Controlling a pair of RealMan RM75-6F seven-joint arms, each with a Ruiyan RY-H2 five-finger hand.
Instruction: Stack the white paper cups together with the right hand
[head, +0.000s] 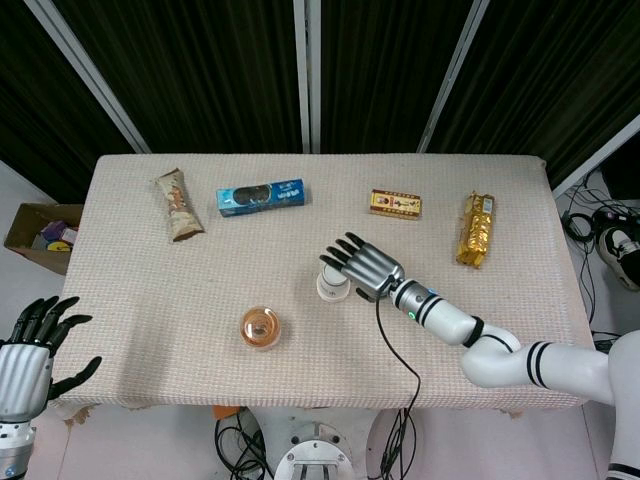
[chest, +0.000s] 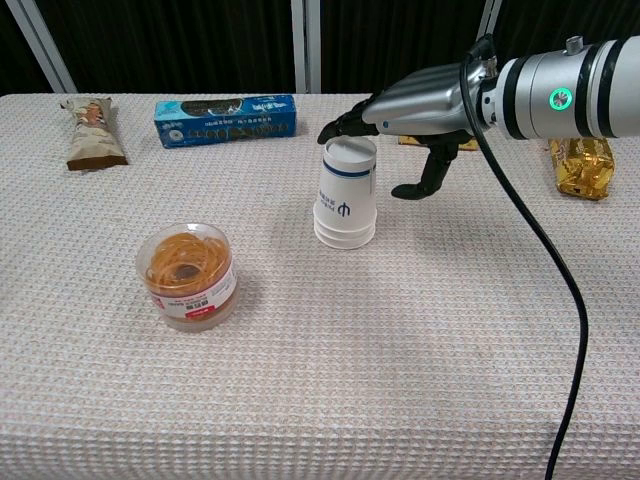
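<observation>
Left hand (head: 25, 350) hangs off the tabletop's (head: 150, 290) near left corner, fingers spread, holding nothing. Clear round tub of orange rubber bands (chest: 187, 274) stands left of centre. Nested white paper cups (chest: 346, 195) stand inverted mid-tabletop. Right hand (chest: 425, 100) hovers flat just above them, fingers (chest: 340, 126) extended, released, thumb apart from the cups.

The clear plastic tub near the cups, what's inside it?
The clear tub holds a heap of tan rubber bands, seen through its lid and wall. Its label covers the lower part, so how deep the heap goes cannot be seen.
</observation>
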